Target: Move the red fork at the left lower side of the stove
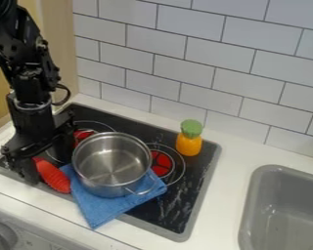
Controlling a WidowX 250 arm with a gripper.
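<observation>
We count one red fork (53, 176), one steel pot (112, 181) on one blue cloth (97, 213), one green-topped orange toy (189, 145) and one sink (252, 205), cut off at the edge. The arm (30, 73) hangs down at our left, its gripper (24, 171) low over the stove's (179, 215) lower-left corner, beside the fork. It hides the fork's far end, and we cannot tell whether it grips it.

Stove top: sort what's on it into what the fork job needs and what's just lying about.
For the job:
- red fork, at the stove's lower left
- stove
- black pincer, right by the fork

Just lying about:
- steel pot, partly over the cloth
- blue cloth
- orange object with green top
</observation>
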